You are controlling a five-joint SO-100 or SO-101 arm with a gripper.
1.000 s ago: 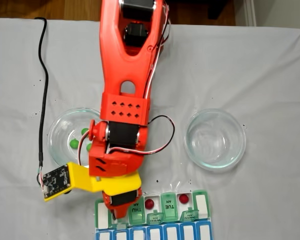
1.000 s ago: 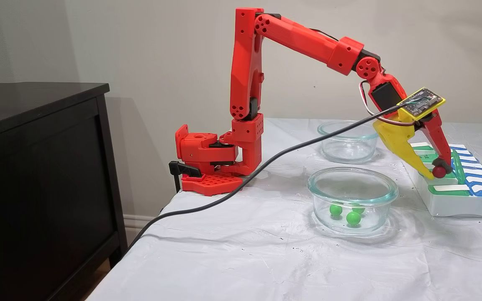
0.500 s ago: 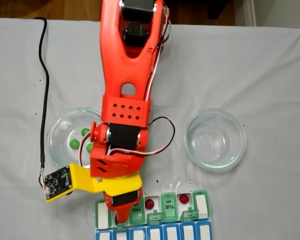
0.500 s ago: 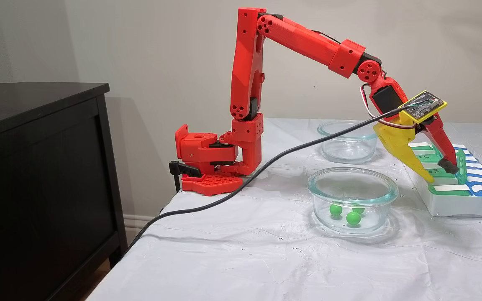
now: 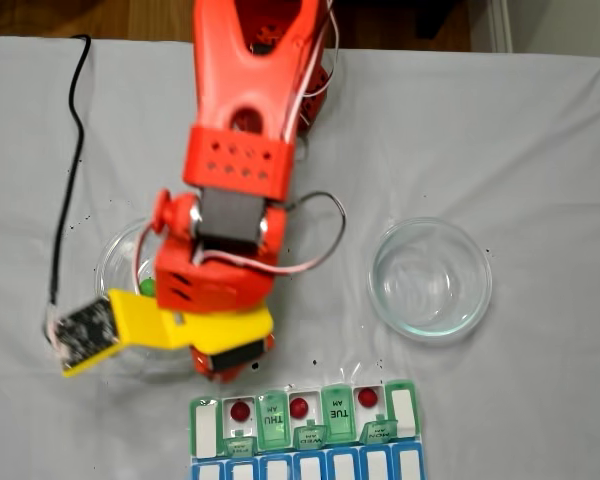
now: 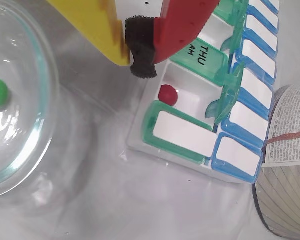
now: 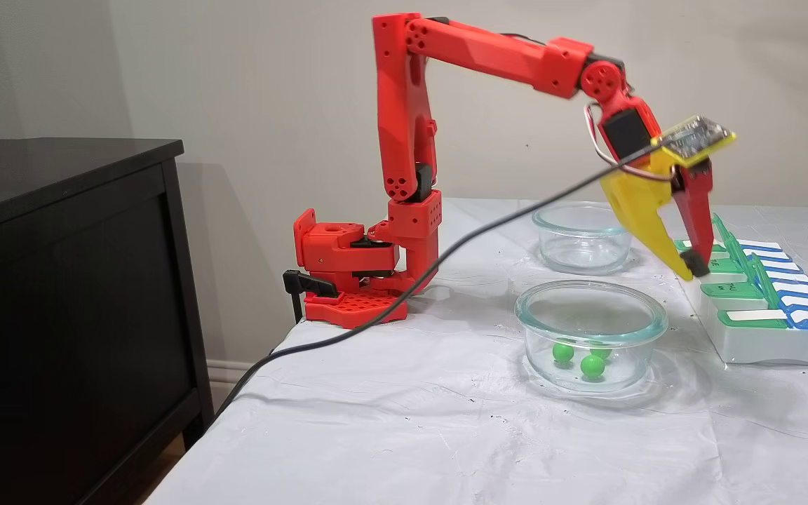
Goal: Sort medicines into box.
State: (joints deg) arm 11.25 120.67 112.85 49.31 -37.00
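Jaws (image 6: 132, 47) closed, empty, above pill box (image 6: 187, 150) near edge.

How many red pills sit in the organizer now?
3, each in its own open green-row compartment of the organizer in a fixed view: one left of the THU lid, one between THU and TUE, one right of TUE.

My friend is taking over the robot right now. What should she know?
Gripper: shut, holding nothing, raised beside the pill box.
Done: three red pills sit in separate open green compartments.
Left: the green pills, at least three in the side fixed view, lie in the near glass bowl; the other bowl holds none.
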